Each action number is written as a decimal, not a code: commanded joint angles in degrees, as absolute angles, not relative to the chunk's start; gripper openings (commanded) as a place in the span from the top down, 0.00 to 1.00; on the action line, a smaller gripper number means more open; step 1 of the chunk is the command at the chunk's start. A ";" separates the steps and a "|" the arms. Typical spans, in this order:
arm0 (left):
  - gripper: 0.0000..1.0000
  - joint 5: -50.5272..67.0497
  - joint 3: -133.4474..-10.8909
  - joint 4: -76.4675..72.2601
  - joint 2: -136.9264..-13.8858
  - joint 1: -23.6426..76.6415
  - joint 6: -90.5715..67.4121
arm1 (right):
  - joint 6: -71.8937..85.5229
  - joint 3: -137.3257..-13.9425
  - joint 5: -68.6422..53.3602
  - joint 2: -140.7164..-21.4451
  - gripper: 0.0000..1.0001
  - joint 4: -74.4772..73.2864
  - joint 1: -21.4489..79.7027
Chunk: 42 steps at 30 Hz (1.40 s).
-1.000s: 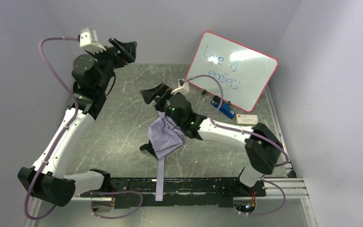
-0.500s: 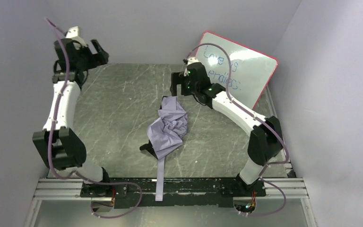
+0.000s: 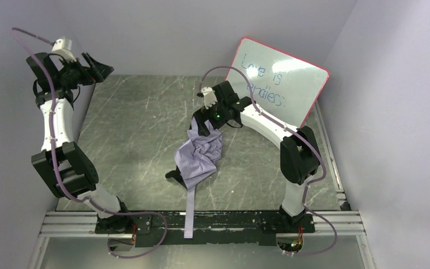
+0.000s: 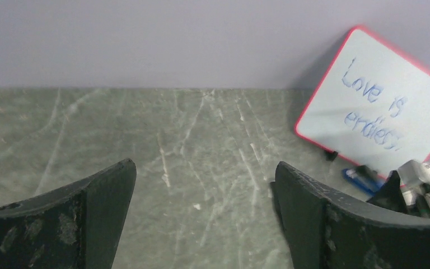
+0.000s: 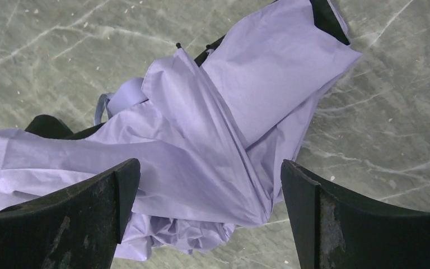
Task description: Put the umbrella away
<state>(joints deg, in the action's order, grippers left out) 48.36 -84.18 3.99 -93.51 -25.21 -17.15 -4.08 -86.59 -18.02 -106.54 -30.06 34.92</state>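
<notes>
Umbrella [image 3: 199, 152] lies collapsed but unrolled at the middle of the surface [image 3: 129, 129]. Its lavender fabric is crumpled in loose folds, with black lining showing at one edge and a black part protruding at its near-left side. A narrow lavender strip [image 3: 189, 210] trails from it to the near edge. Right pincer [image 5: 210, 171] hangs just above the fabric's far end, fingers wide apart, empty. Left pincer [image 4: 201, 174] is raised at the far-left corner, likewise spread, holding nothing.
</notes>
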 commanded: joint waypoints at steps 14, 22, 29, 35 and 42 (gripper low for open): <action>0.02 41.56 -96.39 16.57 -92.77 -13.96 4.28 | -11.00 -83.77 -27.98 -103.45 0.00 -30.31 34.19; 0.02 43.54 -86.10 20.81 -88.43 -4.25 10.80 | -12.48 -78.86 -30.83 -104.86 0.00 -28.64 35.96; 0.02 43.90 -74.48 19.03 -85.02 2.06 14.76 | -17.23 -71.72 -26.23 -103.99 0.01 -23.38 38.31; 0.02 45.04 -63.51 12.44 -83.42 4.71 16.02 | -22.18 -64.68 -22.76 -102.12 0.02 -16.99 41.09; 0.02 40.95 -55.18 3.22 -81.47 8.83 11.97 | -24.93 -62.75 -19.80 -104.51 0.13 -14.44 43.27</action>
